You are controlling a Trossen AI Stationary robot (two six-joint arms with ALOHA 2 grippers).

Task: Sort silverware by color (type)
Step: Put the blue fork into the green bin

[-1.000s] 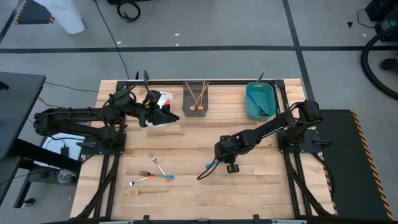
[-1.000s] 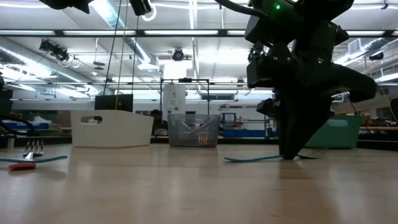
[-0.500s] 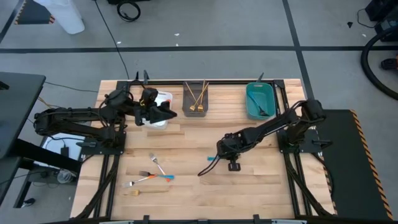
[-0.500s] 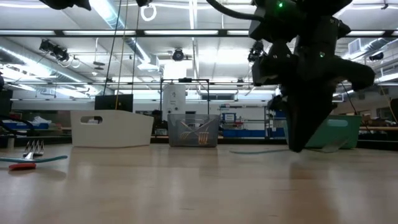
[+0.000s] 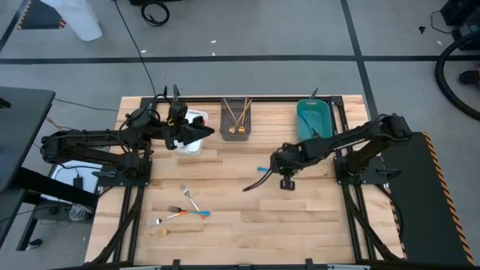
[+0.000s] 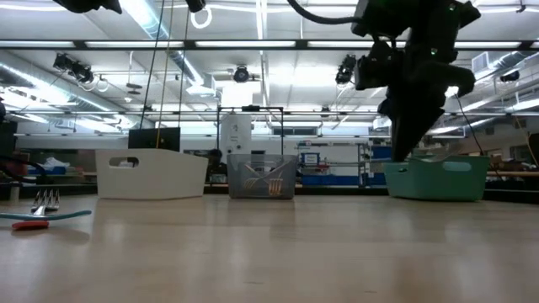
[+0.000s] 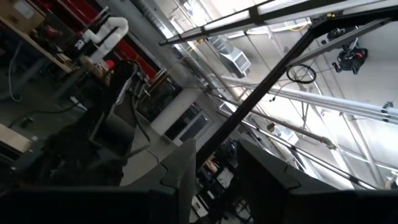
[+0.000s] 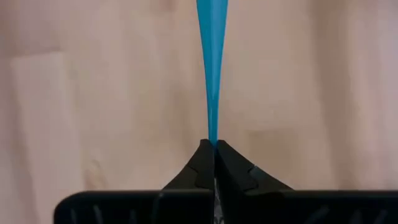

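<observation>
Wooden slats make up the desk (image 5: 225,225), with three bins along its far edge: a white bin (image 5: 193,142) toward the left, a grey bin (image 5: 236,120) holding gold forks (image 5: 238,129), a teal bin (image 5: 313,120) on the right. The right gripper (image 5: 274,166) hangs above the middle of the desk, fingers pinched tight on a blue-handled utensil (image 5: 255,182) by the neck end of its handle. The left gripper (image 5: 201,133) hovers over the white bin; it is partly open. More silverware (image 5: 182,210) lies near the front-left corner.
</observation>
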